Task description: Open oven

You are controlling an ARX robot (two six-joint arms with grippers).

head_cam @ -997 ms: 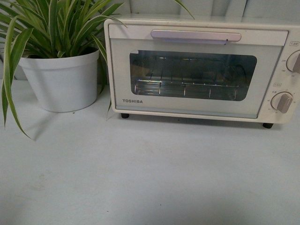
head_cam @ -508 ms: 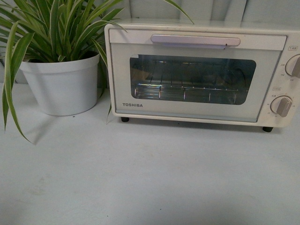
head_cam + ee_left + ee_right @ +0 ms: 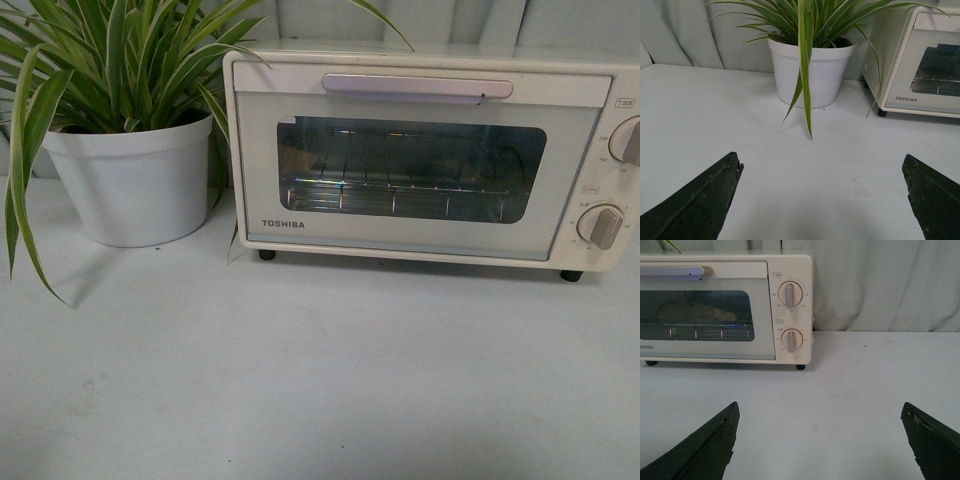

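The cream-white boxy toaster oven (image 3: pixel 420 150) stands at the back of the pale tabletop (image 3: pixel 320 380), door shut, its long bar handle (image 3: pixel 417 87) facing the robot for a pull. The left pincer (image 3: pixel 821 159) and right pincer (image 3: pixel 820 407) gape wide, well short of it, ready to grasp.

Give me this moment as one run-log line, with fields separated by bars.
oven: door shut | handle: untouched | left gripper: open, empty | right gripper: open, empty
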